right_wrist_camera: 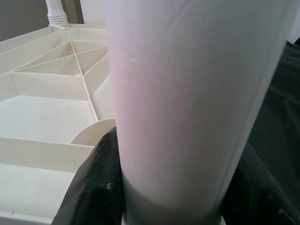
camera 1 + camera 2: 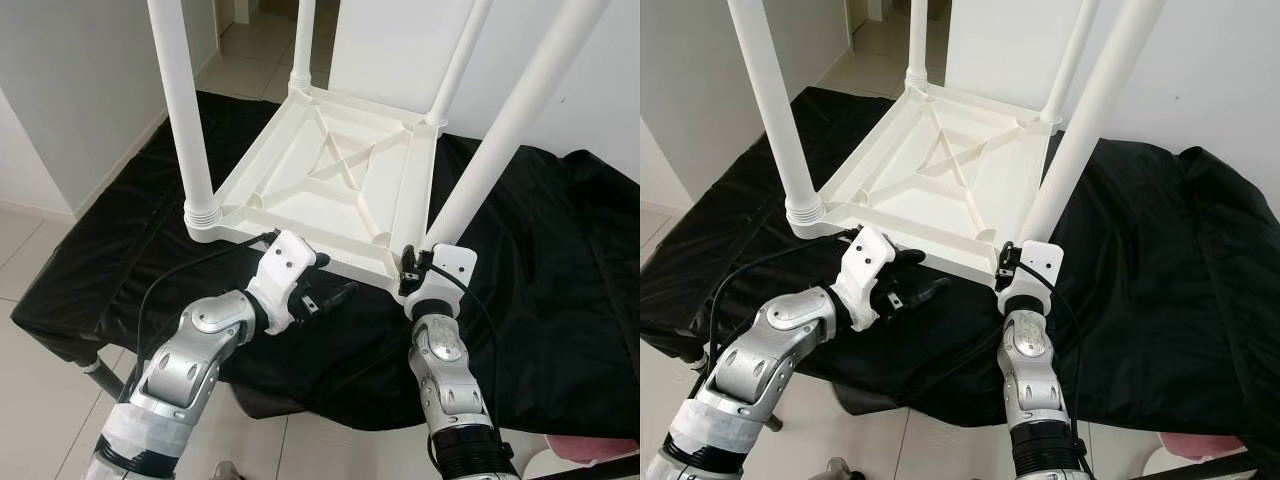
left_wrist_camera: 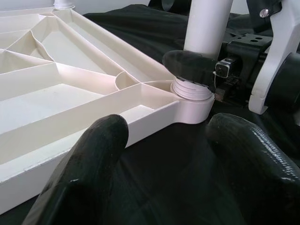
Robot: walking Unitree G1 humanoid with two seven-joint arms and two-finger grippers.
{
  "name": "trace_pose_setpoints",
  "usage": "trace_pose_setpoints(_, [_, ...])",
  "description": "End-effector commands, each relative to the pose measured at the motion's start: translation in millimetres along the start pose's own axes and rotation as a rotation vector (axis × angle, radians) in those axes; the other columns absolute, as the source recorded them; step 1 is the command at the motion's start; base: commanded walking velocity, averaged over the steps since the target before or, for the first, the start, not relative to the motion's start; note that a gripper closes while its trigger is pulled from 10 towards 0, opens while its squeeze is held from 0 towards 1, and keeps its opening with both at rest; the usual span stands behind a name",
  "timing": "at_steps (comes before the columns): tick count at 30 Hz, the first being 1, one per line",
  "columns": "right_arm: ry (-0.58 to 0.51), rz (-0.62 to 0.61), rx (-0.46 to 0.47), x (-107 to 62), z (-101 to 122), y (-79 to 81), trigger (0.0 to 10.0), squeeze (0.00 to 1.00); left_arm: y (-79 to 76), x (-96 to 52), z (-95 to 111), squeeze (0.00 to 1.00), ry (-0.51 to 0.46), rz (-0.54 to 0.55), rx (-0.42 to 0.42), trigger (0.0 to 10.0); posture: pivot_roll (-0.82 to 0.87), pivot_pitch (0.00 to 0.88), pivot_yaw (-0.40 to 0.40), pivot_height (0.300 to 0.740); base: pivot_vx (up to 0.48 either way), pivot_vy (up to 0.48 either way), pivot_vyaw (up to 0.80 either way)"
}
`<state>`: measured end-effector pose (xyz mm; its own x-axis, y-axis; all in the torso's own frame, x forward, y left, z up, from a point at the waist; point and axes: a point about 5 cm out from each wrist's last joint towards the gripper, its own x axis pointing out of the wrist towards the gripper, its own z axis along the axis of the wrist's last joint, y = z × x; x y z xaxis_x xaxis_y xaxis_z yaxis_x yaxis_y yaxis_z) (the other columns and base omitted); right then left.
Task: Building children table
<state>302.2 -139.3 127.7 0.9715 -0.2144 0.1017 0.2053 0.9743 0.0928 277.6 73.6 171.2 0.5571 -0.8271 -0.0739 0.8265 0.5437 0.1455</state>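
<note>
A white plastic children's table top [image 2: 330, 180] lies upside down on a black cloth [image 2: 540, 270], its ribbed underside facing up. White legs stand in its corners. My right gripper [image 2: 425, 262] is shut on the near right leg [image 2: 500, 140] just above its threaded base, with a black finger [image 1: 101, 178] on each side of the leg [image 1: 183, 108]. My left gripper [image 2: 335, 295] is open and empty, hovering low over the cloth beside the table's near edge, pointing toward that leg's socket [image 3: 192, 101].
The cloth-covered surface ends close to me, with pale tiled floor [image 2: 30, 390] below and to the left. White walls stand left and behind. A pink thing [image 2: 590, 447] lies at the lower right.
</note>
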Motion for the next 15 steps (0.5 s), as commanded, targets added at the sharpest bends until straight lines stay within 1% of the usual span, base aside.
trace_pose_setpoints(1, [0.057,-0.026,-0.046,-7.2,-13,-7.6,10.0,0.0,-0.5,1.9,1,0.0,0.001,-0.017,0.008,10.0,0.02,0.057,-0.069,0.74,0.0,0.0,0.0])
trace_pose_setpoints(3, [0.067,-0.019,-0.062,-9.3,-14,-4.9,10.0,0.0,4.0,1.4,4,0.0,-0.005,-0.002,0.014,10.0,0.03,0.057,-0.077,0.74,0.0,0.0,0.0])
trace_pose_setpoints(4, [0.067,-0.019,-0.062,-9.3,-14,-4.9,10.0,0.0,4.0,1.4,4,0.0,-0.005,-0.002,0.014,10.0,0.03,0.057,-0.077,0.74,0.0,0.0,0.0])
trace_pose_setpoints(6, [0.055,0.026,-0.077,-14.6,-11,0.8,10.0,0.0,5.3,-1.0,3,0.0,-0.003,0.007,0.015,10.0,0.03,0.054,-0.075,0.74,0.0,0.0,0.0])
trace_pose_setpoints(9, [0.048,0.059,-0.084,-19.6,-10,3.4,10.0,0.0,4.2,-2.0,1,0.0,0.001,0.006,0.012,10.0,0.03,0.053,-0.074,0.74,0.0,0.0,0.0])
trace_pose_setpoints(13, [0.051,0.069,-0.093,-24.2,-12,1.0,10.0,0.0,3.3,-1.6,1,0.0,0.004,-0.001,0.013,10.0,0.02,0.056,-0.07,0.74,0.0,0.0,0.0])
trace_pose_setpoints(15, [0.044,0.1,-0.086,-30.1,-11,-2.1,10.0,0.0,2.2,-0.6,1,0.0,0.007,-0.011,0.017,10.0,0.02,0.058,-0.067,0.74,0.0,0.0,0.0])
